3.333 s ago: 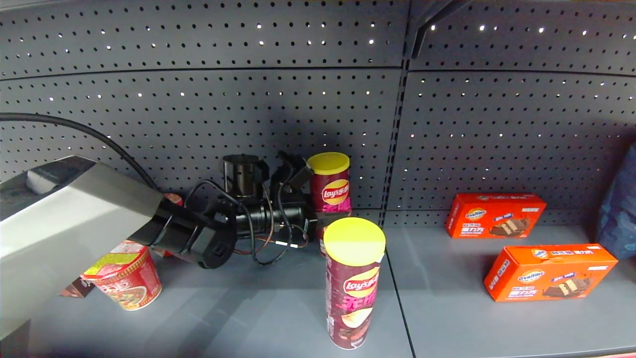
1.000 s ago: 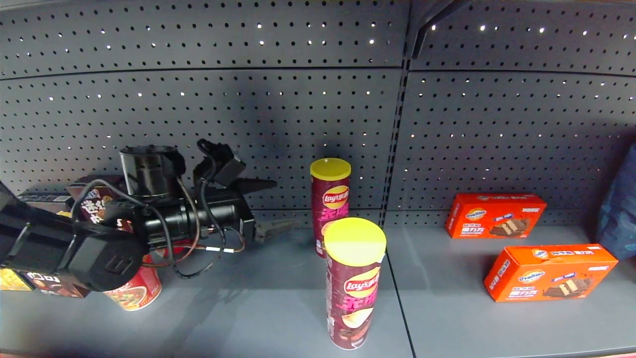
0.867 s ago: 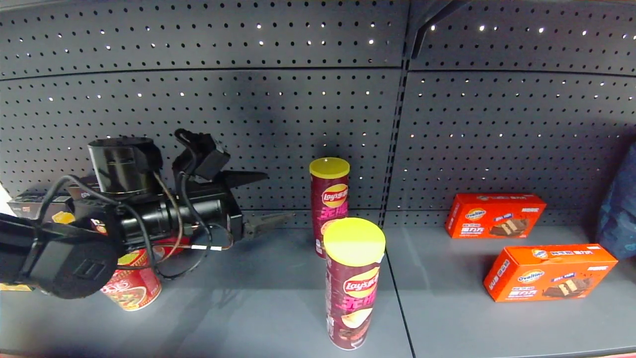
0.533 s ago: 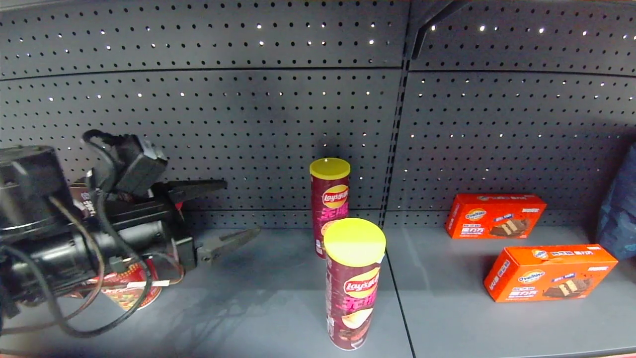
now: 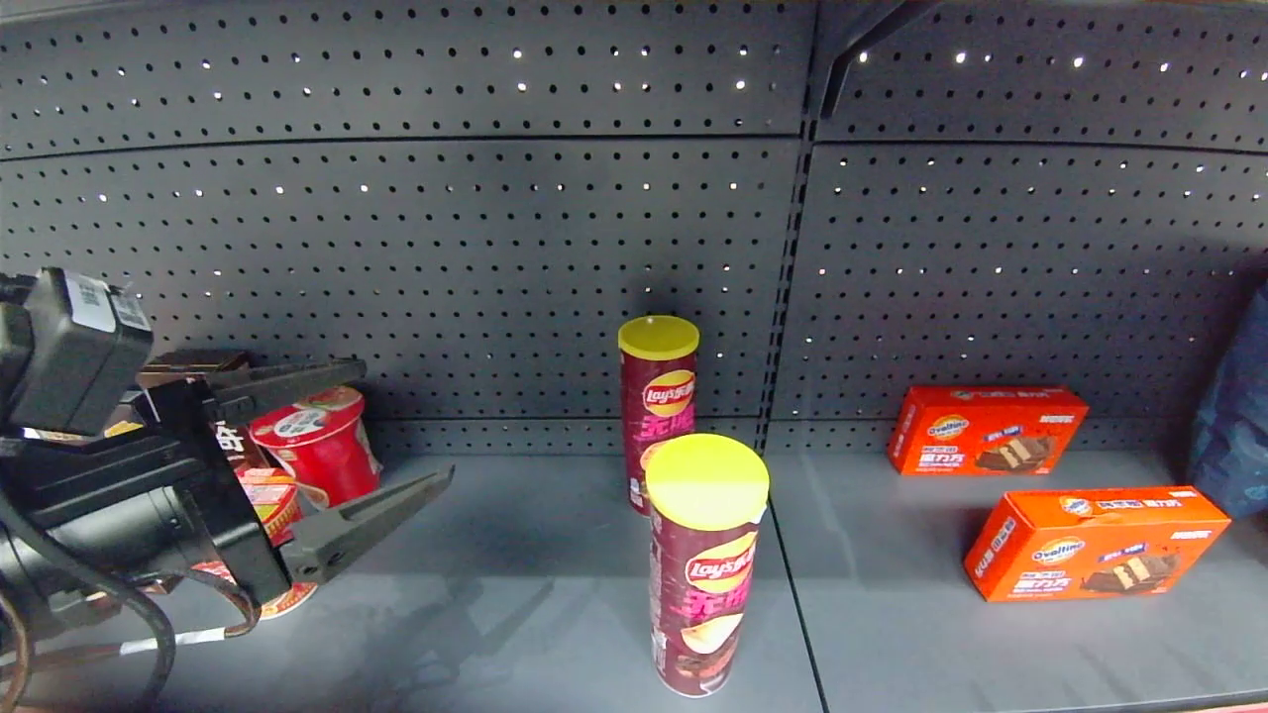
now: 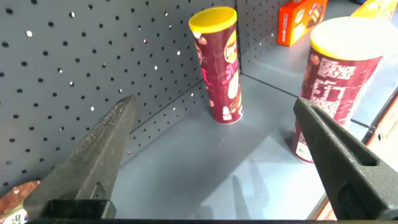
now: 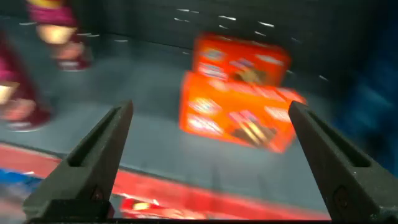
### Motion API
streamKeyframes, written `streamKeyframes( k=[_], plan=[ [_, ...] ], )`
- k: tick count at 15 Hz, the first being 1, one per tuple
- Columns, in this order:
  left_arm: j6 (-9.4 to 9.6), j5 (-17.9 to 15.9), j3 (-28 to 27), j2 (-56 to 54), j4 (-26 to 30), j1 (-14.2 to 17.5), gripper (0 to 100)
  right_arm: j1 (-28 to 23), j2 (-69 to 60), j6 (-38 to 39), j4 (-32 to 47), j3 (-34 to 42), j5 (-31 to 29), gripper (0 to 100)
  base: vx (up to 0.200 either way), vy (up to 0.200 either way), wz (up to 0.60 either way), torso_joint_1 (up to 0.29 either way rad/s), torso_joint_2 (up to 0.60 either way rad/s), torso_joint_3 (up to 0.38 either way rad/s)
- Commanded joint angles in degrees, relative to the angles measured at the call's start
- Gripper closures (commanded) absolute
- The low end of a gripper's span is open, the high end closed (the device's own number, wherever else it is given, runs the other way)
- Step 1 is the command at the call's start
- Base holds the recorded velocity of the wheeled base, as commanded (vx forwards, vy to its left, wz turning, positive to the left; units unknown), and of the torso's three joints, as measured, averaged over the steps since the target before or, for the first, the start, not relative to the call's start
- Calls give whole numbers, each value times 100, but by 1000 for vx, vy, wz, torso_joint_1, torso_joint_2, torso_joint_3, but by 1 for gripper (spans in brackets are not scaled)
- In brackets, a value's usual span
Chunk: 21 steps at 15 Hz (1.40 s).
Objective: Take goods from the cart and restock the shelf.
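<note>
Gripper (image 7: 209,109): fingers spread wide, nothing between them, hanging out in front of the shelf.
Shelf (image 7: 137,74): grey deck, dark back panel behind.
Front box (image 7: 239,118): orange, lying flat, framed right between the two fingers, set about parallel to the shelf edge.
Back box (image 7: 242,59): orange too, just behind the front one; touching or not, can't tell.
Cans (image 7: 59,31): two maroon ones, well apart from the boxes, blurred.
Red strip (image 7: 186,193): runs along the shelf's front edge.
Blue shape (image 7: 373,87): dark, beyond the boxes on the side away from the cans; too blurred to name.
</note>
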Motion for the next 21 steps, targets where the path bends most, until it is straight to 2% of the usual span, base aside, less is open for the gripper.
streamKeyframes(
  k=[1,3,5,8,13,21],
  plan=[
    [17,19,10,85,-3,-40,0,1265,2306,57,-645,-820,-16,0,0,0,0,0,0,0],
    [17,19,-34,261,-38,-49,0,2003,3537,488,-1472,-1040,-473,0,0,0,0,0,0,0],
    [17,19,-70,348,-46,-49,0,2337,4117,682,-1849,-1119,-597,0,0,0,0,0,0,0],
    [26,28,-34,366,-46,-22,0,2416,5066,673,-1762,-1242,-684,0,0,0,0,0,0,0],
    [26,37,-52,533,-46,-13,0,2953,5532,743,-1656,-1268,-711,0,0,0,0,0,0,0],
    [52,37,-140,691,-55,-13,0,3181,6209,796,-1674,-1576,-764,0,0,0,0,0,0,0]
  ],
)
